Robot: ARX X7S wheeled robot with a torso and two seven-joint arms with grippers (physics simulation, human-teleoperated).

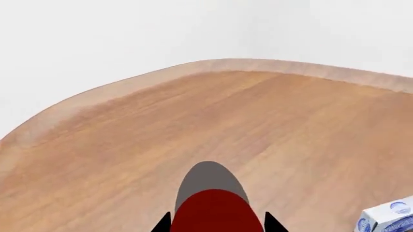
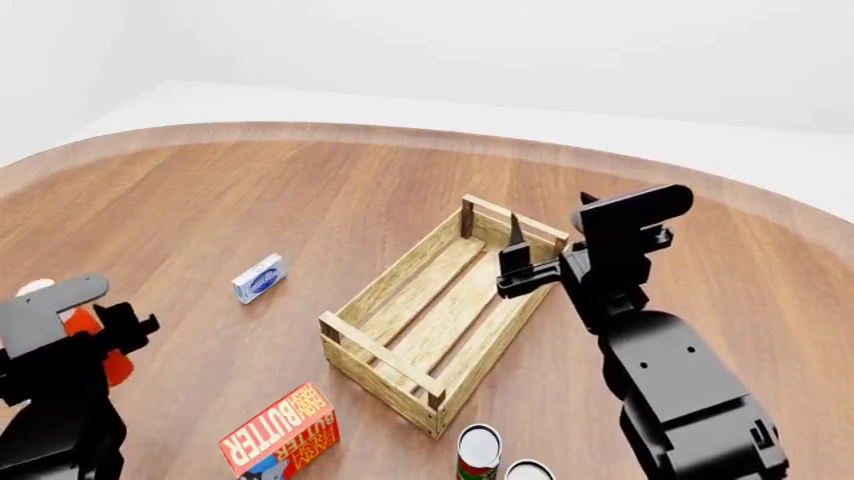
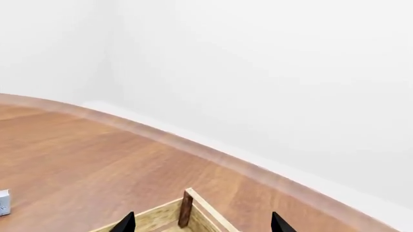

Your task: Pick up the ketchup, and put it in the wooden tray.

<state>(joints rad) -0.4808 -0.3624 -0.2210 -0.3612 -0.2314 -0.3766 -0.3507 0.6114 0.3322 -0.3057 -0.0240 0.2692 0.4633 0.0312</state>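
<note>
At the left side of the surface (image 2: pixel 267 200), the left gripper (image 2: pixel 83 335) is raised off the wood with its dark fingers closed on the ketchup (image 2: pixel 94 345), whose orange-red body and white cap show behind the grey wrist block; in the left wrist view the bottle's red body and grey-shaded end fill the space between the two black fingertips (image 1: pixel 274 223). The right gripper (image 2: pixel 523 262) hangs over the far right side of the wooden tray (image 2: pixel 400 340), its arm rising from the near right edge with the forearm bent toward the tray; its fingers stand apart, empty, with a corner post between them in the right wrist view. The tray is a light slatted crate with low sides, lying diagonally near the middle of the surface. A small blue-and-white box (image 2: pixel 259 278) lies between the tray and the left gripper, apart from both. A red-orange butter box (image 2: pixel 280 432) and two cans (image 2: pixel 478 450) sit near the near edge, beside the tray's near corner. The strip along the far edge of the rounded wood-grain surface lies bare.
</note>
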